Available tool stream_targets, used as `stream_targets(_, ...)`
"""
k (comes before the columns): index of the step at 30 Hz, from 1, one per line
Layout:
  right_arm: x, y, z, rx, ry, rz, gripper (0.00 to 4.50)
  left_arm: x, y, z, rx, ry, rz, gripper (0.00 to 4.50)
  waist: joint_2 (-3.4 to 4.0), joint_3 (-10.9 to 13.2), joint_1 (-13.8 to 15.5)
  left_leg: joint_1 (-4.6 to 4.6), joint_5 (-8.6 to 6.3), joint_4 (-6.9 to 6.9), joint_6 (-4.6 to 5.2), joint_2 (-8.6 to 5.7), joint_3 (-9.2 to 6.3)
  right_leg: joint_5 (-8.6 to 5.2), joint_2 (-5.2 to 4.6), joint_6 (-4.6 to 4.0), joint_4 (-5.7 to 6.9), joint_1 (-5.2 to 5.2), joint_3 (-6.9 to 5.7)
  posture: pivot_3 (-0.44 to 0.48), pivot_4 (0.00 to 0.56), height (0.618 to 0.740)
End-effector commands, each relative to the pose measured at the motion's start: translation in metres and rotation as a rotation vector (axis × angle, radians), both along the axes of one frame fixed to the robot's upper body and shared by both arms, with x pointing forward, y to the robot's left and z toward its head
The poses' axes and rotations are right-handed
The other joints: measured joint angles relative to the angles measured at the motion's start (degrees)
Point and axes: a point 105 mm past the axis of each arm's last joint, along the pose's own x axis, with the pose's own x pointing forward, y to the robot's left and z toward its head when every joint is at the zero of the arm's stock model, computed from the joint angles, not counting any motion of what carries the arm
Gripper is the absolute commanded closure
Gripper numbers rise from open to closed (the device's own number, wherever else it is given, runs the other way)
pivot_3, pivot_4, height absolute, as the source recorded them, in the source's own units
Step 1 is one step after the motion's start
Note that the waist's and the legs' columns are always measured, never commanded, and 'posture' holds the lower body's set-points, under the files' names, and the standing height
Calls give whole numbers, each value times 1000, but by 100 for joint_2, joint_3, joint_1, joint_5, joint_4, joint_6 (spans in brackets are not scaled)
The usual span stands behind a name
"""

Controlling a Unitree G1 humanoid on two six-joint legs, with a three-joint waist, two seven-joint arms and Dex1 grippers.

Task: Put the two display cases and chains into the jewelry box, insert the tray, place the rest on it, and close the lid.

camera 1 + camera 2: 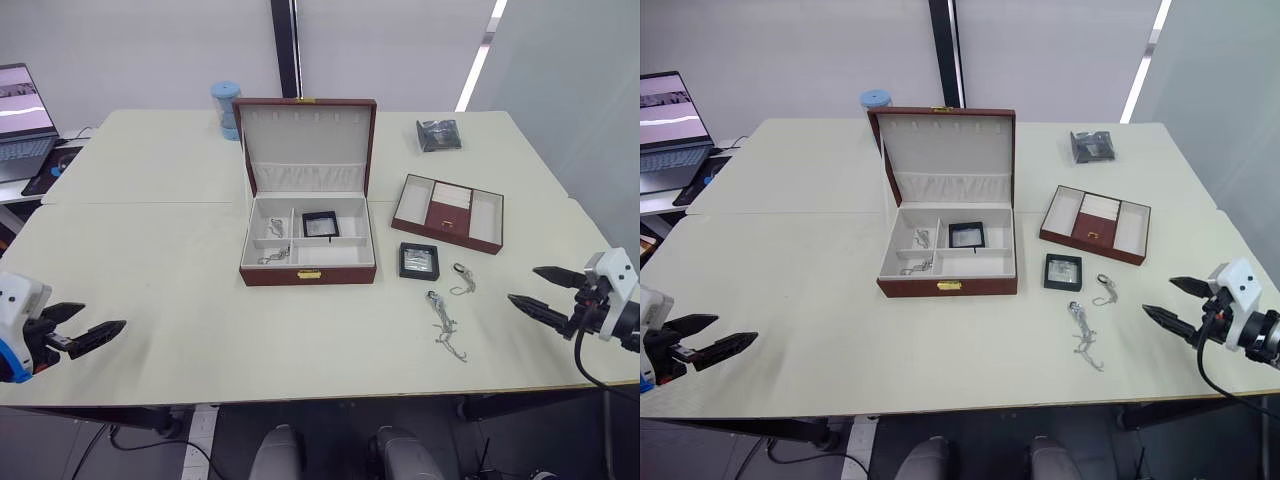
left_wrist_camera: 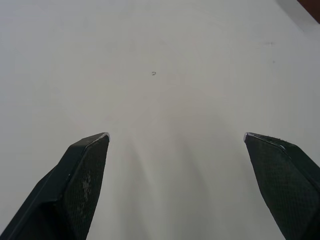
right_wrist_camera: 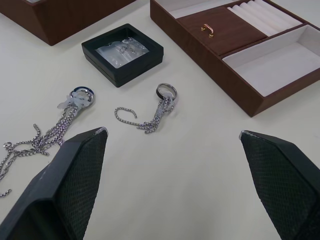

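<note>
a large reddish-brown wood-grain jewelry box (image 1: 308, 272) stands open mid-desk, its cream-lined lid (image 1: 305, 130) upright. one small black-framed display case (image 1: 320, 224) already lies in a rear compartment, with what look like silvery chains (image 1: 274, 228) in the left ones. the second black-framed case (image 1: 418, 260) sits on the pale desk (image 1: 150, 300) just right of the box, near two loose chains with rings (image 1: 445, 322). the shallow reddish-brown tray (image 1: 447, 212) waits further right, still out, so most steps remain. both the left gripper (image 1: 78, 326) and right gripper (image 1: 541, 292) hover with fingers spread, holding nothing. the right wrist view shows chain links and the tray's gold handle closely; the left shows bare desk.
</note>
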Motion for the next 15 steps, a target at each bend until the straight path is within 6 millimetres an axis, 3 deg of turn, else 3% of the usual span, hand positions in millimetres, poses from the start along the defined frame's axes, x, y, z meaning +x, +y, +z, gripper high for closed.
stream_targets(1,1,-1,12,-20,-41,11,0,1,-3,11,7,-45,-7,32,0,0,0,0,0,0,0,0,0,0,0,0,0,0,1,0,150,740)
stream_targets(15,-1,4,19,-22,-49,34,0,8,-21,9,34,-100,-82,32,0,0,1,0,0,1,0,0,0,0,0,0,0,1,1,0,150,740)
